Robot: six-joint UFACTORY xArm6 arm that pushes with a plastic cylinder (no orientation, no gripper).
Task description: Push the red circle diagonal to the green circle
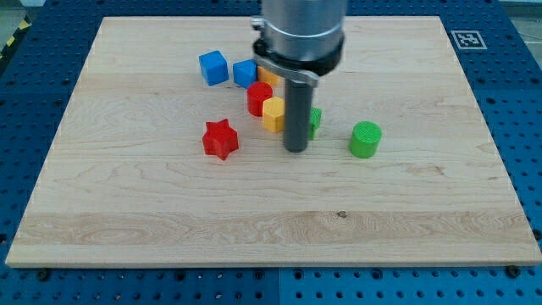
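Observation:
The red circle [258, 98] sits near the board's middle top, touching a yellow block [273, 113] at its lower right. The green circle [365, 139] stands apart at the view's right. My tip [295, 150] rests on the board below and right of the red circle, just right of the yellow block and left of the green circle. The rod hides most of a second green block [314, 121] behind it.
A red star [220, 139] lies left of my tip. A blue cube [213, 68] and another blue block [245, 73] sit above the red circle, with an orange block [268, 76] partly hidden by the arm. The wooden board [127, 195] ends at blue pegboard.

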